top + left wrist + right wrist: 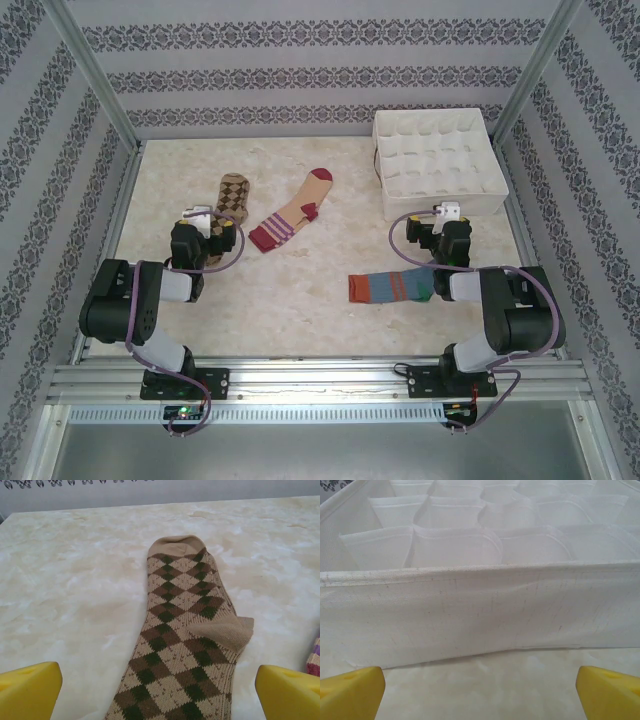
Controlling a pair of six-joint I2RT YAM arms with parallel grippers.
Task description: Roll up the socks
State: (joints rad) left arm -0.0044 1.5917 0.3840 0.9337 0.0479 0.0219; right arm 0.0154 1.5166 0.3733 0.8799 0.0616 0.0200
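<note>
Top view, socks: three lie flat and unrolled on the pale table. The argyle sock is at far left, the peach sock lies slanted just beside it, and the striped sock lies well apart, by the right arm.
Top view, left gripper: jaws spread wide at the argyle sock's near end, holding nothing.
Top view, right gripper: jaws wide, empty, facing the white divided box.
Left wrist view: yellow fingertips flank the argyle sock, its toe pointing away and its heel flap to the right.
Right wrist view: yellow tips stand far apart before the box's fabric wall.
</note>
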